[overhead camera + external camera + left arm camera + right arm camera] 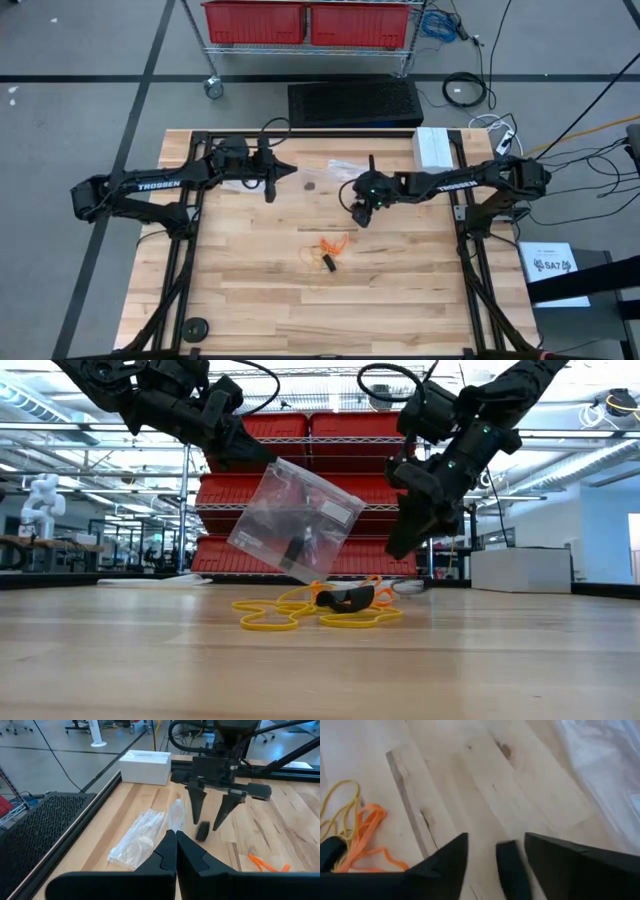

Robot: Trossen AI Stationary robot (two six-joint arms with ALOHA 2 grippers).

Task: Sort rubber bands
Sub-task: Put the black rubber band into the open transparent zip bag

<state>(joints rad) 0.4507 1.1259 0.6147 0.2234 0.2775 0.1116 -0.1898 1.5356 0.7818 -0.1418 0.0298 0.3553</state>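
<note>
Black band [509,870] drops between my open right fingers [210,817]; left fingers [175,851] shut on a bag [295,520]. Next I should grab a band with the right fingers.

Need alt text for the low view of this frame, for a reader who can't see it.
A clear plastic bag hangs from the left end effector, which is shut on its top corner, above a small heap of yellow, orange and black rubber bands on the wooden table. The right end effector hovers beside the bag, behind the heap. Red bins fill shelves behind.
</note>
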